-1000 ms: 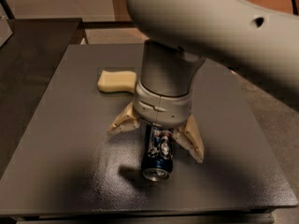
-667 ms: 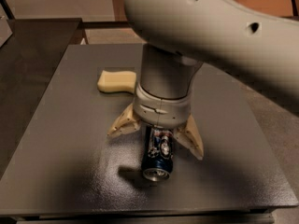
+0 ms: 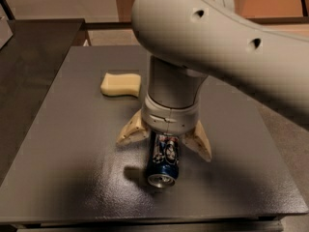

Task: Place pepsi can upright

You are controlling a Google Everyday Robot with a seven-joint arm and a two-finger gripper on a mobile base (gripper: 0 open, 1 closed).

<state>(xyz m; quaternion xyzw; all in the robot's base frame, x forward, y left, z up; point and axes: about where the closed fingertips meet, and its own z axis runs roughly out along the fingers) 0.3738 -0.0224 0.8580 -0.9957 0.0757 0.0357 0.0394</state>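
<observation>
Splayed gripper (image 3: 164, 138) over a toppled can

The cream two-finger gripper points down at the bench, its fingers (image 3: 129, 132) spread wide, released, one on each side of the small dark blue metal pepsi can (image 3: 165, 161). The can lies on its side directly under the gripper, its logo facing up and its silver end turned toward the camera. Behind the gripper and to the left lies a pale yellow sponge (image 3: 120, 83), well apart from the can, on the dark grey flat bench (image 3: 67, 153).
</observation>
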